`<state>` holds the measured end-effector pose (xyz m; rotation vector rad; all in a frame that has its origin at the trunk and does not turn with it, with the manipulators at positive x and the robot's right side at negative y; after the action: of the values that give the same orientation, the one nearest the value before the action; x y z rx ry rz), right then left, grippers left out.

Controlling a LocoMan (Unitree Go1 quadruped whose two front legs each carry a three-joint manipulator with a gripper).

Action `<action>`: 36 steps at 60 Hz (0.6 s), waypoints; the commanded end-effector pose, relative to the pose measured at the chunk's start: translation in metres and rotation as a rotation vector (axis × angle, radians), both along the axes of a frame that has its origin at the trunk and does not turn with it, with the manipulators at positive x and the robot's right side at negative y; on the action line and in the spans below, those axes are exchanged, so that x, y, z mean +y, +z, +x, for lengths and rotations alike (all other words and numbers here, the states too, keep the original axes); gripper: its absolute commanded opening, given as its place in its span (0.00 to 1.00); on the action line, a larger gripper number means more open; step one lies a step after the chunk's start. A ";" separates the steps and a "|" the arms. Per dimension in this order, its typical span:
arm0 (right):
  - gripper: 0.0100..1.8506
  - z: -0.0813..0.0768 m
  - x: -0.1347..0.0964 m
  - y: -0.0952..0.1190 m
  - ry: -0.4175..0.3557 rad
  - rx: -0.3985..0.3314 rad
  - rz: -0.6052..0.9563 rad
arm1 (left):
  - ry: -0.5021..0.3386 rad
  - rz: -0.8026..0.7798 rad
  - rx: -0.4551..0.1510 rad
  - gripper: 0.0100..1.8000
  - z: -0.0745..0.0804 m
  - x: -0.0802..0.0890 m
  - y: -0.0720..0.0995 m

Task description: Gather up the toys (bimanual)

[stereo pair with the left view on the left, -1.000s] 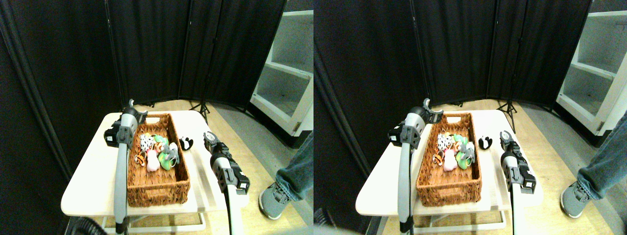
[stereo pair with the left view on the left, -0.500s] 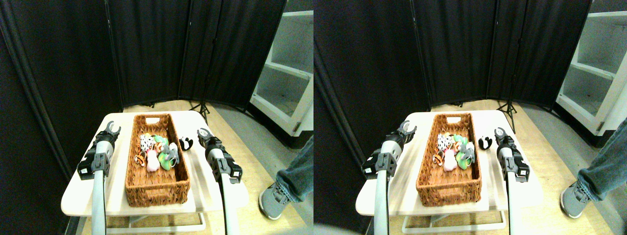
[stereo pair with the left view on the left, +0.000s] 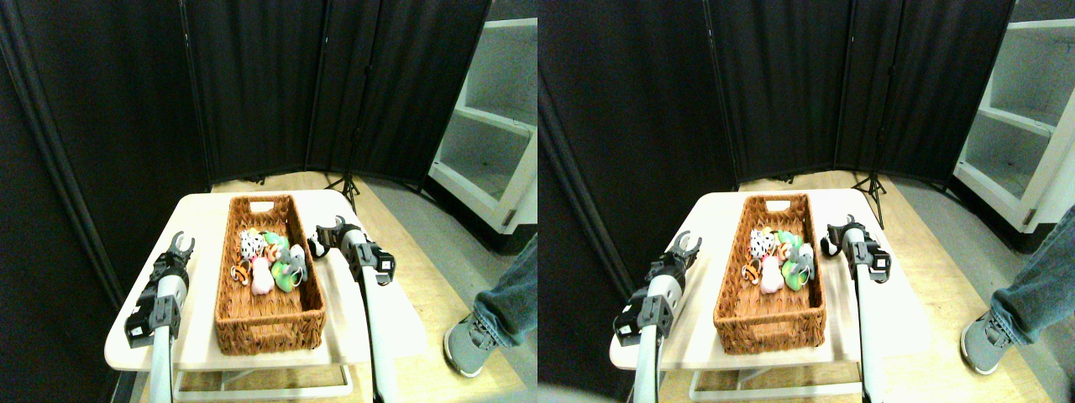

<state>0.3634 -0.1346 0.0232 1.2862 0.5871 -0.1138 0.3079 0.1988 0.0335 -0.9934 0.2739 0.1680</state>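
Observation:
A long brown wicker basket point(stereo pair with the left view on the left: 270, 317) lies lengthwise on the white table point(stereo pair with the left view on the left: 151, 315). Several toys are bunched around its middle: a white one with black spots point(stereo pair with the left view on the left: 250, 243), an orange striped one point(stereo pair with the left view on the left: 241, 271), a pink one point(stereo pair with the left view on the left: 261, 277), a green one point(stereo pair with the left view on the left: 284, 274) and a grey one point(stereo pair with the left view on the left: 295, 255). Outside the basket's right wall lies a black-and-white toy point(stereo pair with the left view on the left: 316, 246). My right gripper point(stereo pair with the left view on the left: 329, 228) hangs open right at it, partly covering it. Left of the basket, my left gripper point(stereo pair with the left view on the left: 180, 243) is open and holds nothing.
A person's jeans leg and grey shoe point(stereo pair with the left view on the left: 474, 340) stand on the floor right of the table. A black folding screen point(stereo pair with the left view on the left: 252, 84) closes the back, with a tripod foot point(stereo pair with the left view on the left: 348, 186) before it. A white cabinet point(stereo pair with the left view on the left: 491, 143) stands at the far right.
My left arm has dropped from beside the basket's far end and pulled back along the table's left side. My right gripper has moved forward and left, up to the black-and-white toy.

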 end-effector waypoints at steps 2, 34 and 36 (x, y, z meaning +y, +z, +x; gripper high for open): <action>0.44 0.005 0.006 -0.007 0.051 0.032 0.046 | 0.021 0.007 -0.035 0.07 0.001 0.002 0.002; 0.45 0.004 0.010 -0.050 0.081 0.090 0.030 | 0.040 -0.016 -0.047 0.08 -0.004 -0.004 0.001; 0.44 0.005 0.011 -0.052 0.076 0.097 0.041 | 0.040 -0.023 -0.048 0.08 -0.004 -0.004 0.000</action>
<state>0.3644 -0.1281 -0.0225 1.2897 0.7056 -0.1133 0.3016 0.1965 0.0240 -1.0328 0.2630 0.2001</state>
